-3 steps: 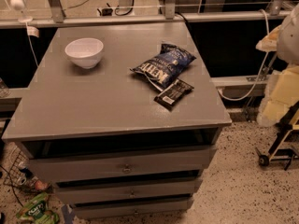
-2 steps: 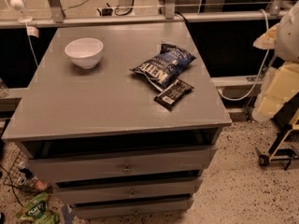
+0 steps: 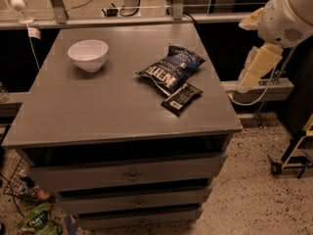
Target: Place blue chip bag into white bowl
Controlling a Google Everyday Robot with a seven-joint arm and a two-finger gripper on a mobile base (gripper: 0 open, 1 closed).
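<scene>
Cream-coloured, the pincer (image 3: 257,67) hung well right of the blue chip bag (image 3: 171,68), past the grey tabletop (image 3: 98,111); wide or narrow, I could not tell. A small black packet (image 3: 182,98) touched the bag's near side. The white bowl (image 3: 88,54) stood well left of the bag.

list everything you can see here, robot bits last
white bowl: 1, white, far-left part of the table, upright
blue chip bag: 1, dark blue, right-centre of the table, lying down
black packet: 1, black, just in front of the bag, near the right edge
table: 1, grey, centre, drawers below
green wrapper: 1, green, floor at bottom left
robot arm: 1, white, upper right
gripper: 1, cream, beyond the table's right edge, apart from the bag
</scene>
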